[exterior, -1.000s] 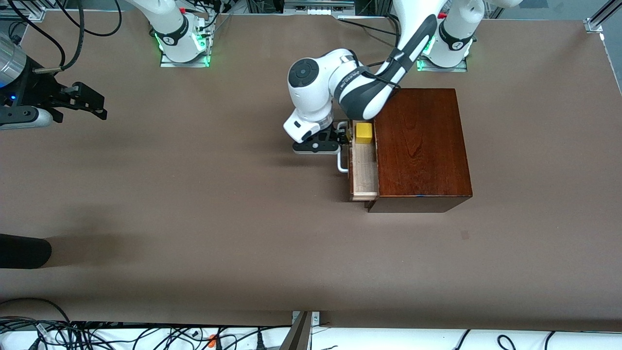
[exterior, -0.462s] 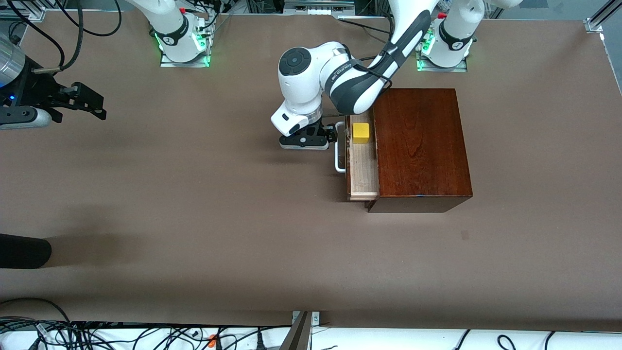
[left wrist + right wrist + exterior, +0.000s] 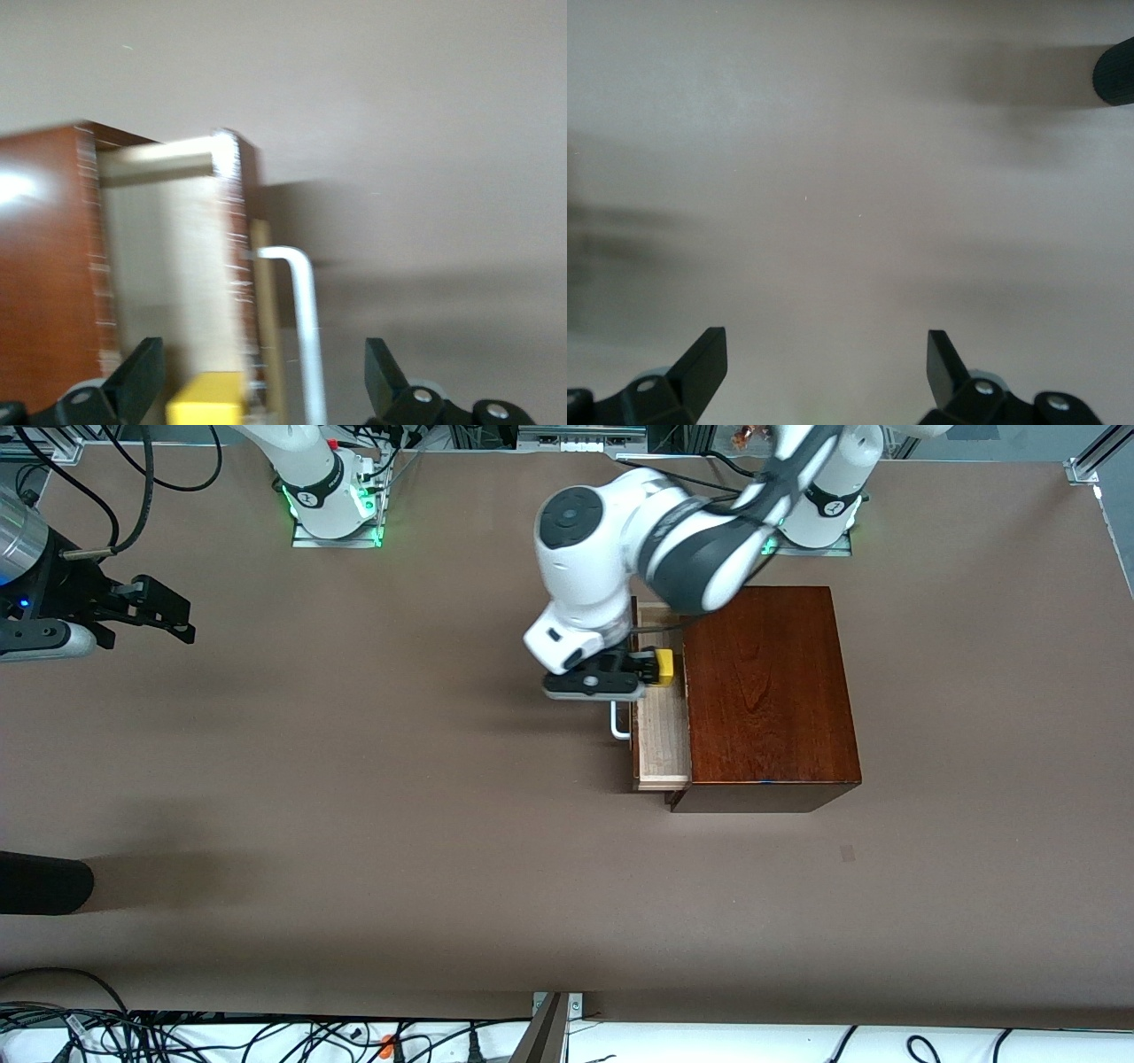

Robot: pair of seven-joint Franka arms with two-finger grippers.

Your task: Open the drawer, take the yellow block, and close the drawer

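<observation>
The dark reddish-brown wooden box (image 3: 766, 691) stands toward the left arm's end of the table. Its drawer (image 3: 663, 740) is pulled partly out, showing the pale interior and the white U-shaped handle (image 3: 620, 724). The yellow block (image 3: 663, 667) sits in the drawer near its end farther from the front camera. My left gripper (image 3: 642, 670) is open over the drawer's front. In the left wrist view its gripper (image 3: 261, 381) spans the yellow block (image 3: 205, 404), the drawer front and the handle (image 3: 306, 336) without touching them. My right gripper (image 3: 173, 615) waits open over bare table at the right arm's end; it also shows in the right wrist view (image 3: 826, 363).
A black rounded object (image 3: 44, 881) lies at the table edge at the right arm's end, nearer the front camera; it also shows in the right wrist view (image 3: 1114, 75). Cables run along the table edge nearest the front camera (image 3: 266, 1036).
The drawer slid out a little more. My left gripper then left the handle, rose, and moved over the drawer's front toward the yellow block. The right arm has not moved.
</observation>
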